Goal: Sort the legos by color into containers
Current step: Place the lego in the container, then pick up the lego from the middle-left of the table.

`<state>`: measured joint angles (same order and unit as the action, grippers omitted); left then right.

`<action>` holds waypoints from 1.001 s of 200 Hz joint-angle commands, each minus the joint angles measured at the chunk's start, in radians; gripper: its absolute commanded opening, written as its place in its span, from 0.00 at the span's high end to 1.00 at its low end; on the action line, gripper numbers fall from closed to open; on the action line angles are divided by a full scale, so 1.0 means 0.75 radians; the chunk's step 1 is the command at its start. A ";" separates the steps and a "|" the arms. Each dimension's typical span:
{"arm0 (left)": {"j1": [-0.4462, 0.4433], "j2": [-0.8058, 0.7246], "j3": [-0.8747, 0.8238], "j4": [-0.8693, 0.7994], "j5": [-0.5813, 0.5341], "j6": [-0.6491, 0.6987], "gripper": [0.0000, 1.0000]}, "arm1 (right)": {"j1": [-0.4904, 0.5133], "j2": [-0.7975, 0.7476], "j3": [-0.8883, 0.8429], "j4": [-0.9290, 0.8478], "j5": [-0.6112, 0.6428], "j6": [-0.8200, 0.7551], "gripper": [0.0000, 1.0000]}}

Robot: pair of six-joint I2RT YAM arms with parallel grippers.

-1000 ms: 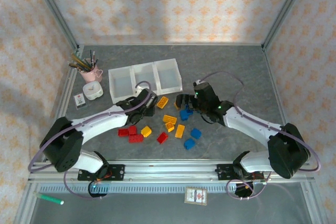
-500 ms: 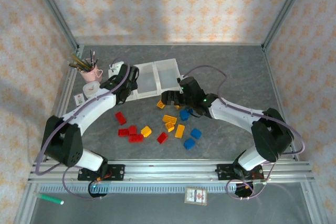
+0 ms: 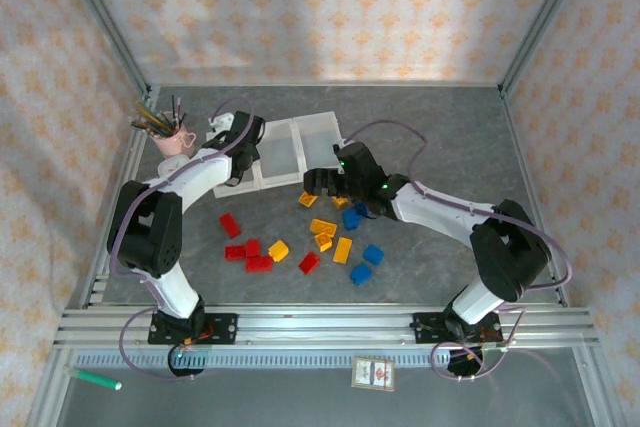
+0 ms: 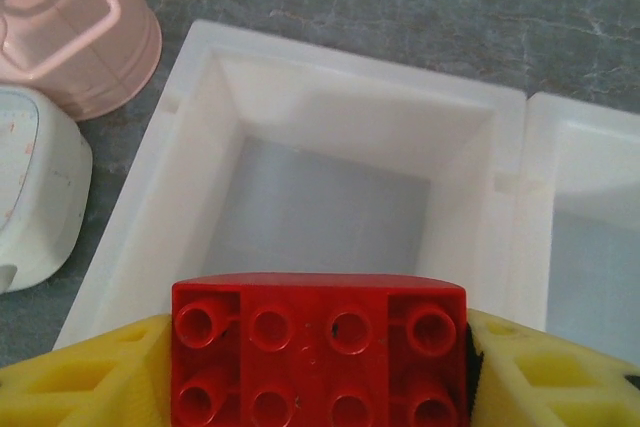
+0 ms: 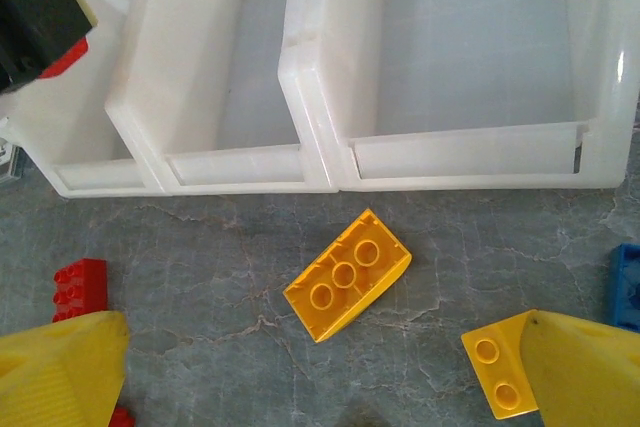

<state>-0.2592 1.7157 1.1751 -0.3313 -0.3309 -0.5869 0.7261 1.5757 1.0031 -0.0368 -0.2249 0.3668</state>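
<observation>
left gripper (image 4: 320, 372): clamped on red brick (image 4: 318, 347), yellow pads (image 4: 80, 377) flush against both short ends
red brick position: held over the left-end bin (image 4: 190, 97) of the three joined bins (image 3: 322, 119)
red brick look: glossy 2x4, eight round studs showing
right gripper (image 5: 320, 367): spread wide, holding nothing
orange sloped brick (image 5: 347, 274): flat on table (image 5: 200, 237), ahead of and between the right fingers, just short of the bins' front wall, three studs showing

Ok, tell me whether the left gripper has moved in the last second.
Yes. The left gripper, holding a red brick, went from beside the loose bricks away and leftward to above the leftmost bin, close to the pink cup.
</observation>
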 commanded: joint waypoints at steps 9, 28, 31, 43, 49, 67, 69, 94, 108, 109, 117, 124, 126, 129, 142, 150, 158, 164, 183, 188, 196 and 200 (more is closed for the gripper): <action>0.010 0.024 0.067 0.001 -0.042 -0.007 0.33 | 0.005 -0.015 0.053 -0.008 0.048 -0.040 0.00; 0.011 0.003 0.070 -0.007 -0.029 -0.007 0.29 | 0.005 -0.036 0.057 -0.028 0.064 -0.064 0.00; 0.010 -0.001 0.068 -0.009 -0.027 0.020 0.29 | 0.005 -0.039 0.057 -0.033 0.065 -0.068 0.00; 0.010 -0.022 0.060 -0.013 -0.018 0.039 0.26 | 0.005 -0.049 0.058 -0.050 0.069 -0.083 0.00; 0.011 -0.030 0.057 -0.014 -0.017 0.047 0.25 | 0.005 -0.052 0.059 -0.057 0.072 -0.091 0.01; 0.012 -0.042 0.056 -0.034 -0.026 0.061 0.21 | 0.005 -0.061 0.061 -0.078 0.076 -0.102 0.00; 0.012 -0.042 0.057 -0.037 -0.025 0.062 0.20 | 0.005 -0.063 0.058 -0.077 0.076 -0.103 0.00; 0.012 -0.065 0.078 -0.100 0.005 0.061 0.17 | 0.005 -0.080 0.052 -0.087 0.068 -0.102 0.00; 0.010 -0.130 0.020 -0.090 0.063 0.053 0.17 | 0.006 -0.092 0.035 -0.093 0.044 -0.094 0.00; 0.010 -0.136 0.014 -0.089 0.067 0.052 0.17 | 0.007 -0.093 0.033 -0.094 0.042 -0.093 0.00; 0.009 -0.187 -0.033 -0.079 0.102 0.044 0.17 | 0.009 -0.102 0.014 -0.090 0.028 -0.086 0.00; 0.007 -0.231 -0.083 -0.073 0.131 0.042 0.17 | 0.012 -0.106 -0.005 -0.086 0.016 -0.080 0.00; 0.006 -0.244 -0.096 -0.074 0.137 0.041 0.17 | 0.013 -0.108 -0.010 -0.084 0.013 -0.078 0.00; 0.004 -0.264 -0.115 -0.075 0.144 0.037 0.17 | 0.015 -0.108 -0.017 -0.082 0.011 -0.076 0.00; -0.005 -0.346 -0.202 -0.086 0.172 0.020 0.16 | 0.029 -0.105 -0.041 -0.081 0.004 -0.074 0.00; -0.014 -0.402 -0.246 -0.102 0.174 0.008 0.15 | 0.039 -0.100 -0.053 -0.079 0.002 -0.072 0.00; -0.023 -0.450 -0.291 -0.124 0.164 -0.035 0.15 | 0.051 -0.099 -0.067 -0.069 -0.004 -0.072 0.00; -0.033 -0.486 -0.328 -0.135 0.161 -0.050 0.15 | 0.062 -0.098 -0.078 -0.057 -0.008 -0.071 0.00; -0.082 -0.576 -0.437 -0.185 0.122 -0.119 0.14 | 0.111 -0.081 -0.094 -0.029 -0.021 -0.066 0.00; -0.094 -0.594 -0.462 -0.205 0.110 -0.144 0.13 | 0.127 -0.072 -0.094 -0.026 -0.021 -0.068 0.00; -0.118 -0.616 -0.497 -0.230 0.094 -0.181 0.13 | 0.155 -0.059 -0.089 -0.025 -0.013 -0.068 0.01; -0.128 -0.626 -0.520 -0.240 0.089 -0.197 0.12 | 0.167 -0.051 -0.086 -0.025 -0.008 -0.068 0.00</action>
<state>-0.3130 1.2892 0.8585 -0.4114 -0.2356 -0.6346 0.7998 1.5166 0.9409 -0.0830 -0.2291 0.3134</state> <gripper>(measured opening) 0.870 0.996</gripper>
